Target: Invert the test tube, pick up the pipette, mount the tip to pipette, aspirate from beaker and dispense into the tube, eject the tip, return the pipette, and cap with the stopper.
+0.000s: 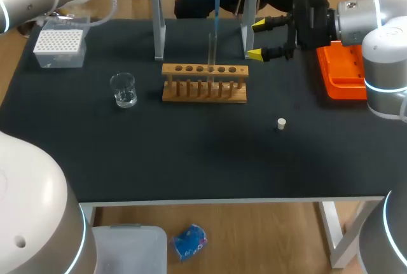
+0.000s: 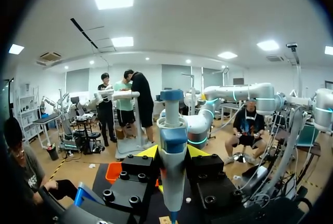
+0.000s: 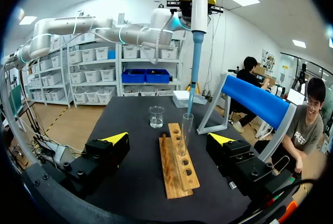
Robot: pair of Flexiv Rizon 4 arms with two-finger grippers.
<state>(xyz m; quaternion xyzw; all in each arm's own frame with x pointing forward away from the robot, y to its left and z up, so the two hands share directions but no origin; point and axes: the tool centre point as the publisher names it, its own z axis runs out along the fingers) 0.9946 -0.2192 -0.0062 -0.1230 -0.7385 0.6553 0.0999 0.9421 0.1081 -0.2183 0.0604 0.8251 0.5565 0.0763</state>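
l hand (image 2: 173, 154) pinching pipette (image 3: 199, 11) above test tube (image 3: 186, 130) in wooden rack (image 1: 203, 91); r hand (image 1: 262, 39) spread, just off rack's right end

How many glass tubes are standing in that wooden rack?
1. The test tube stands in a hole near the middle of the wooden rack, just below the blue pipette tip. The other holes look empty.
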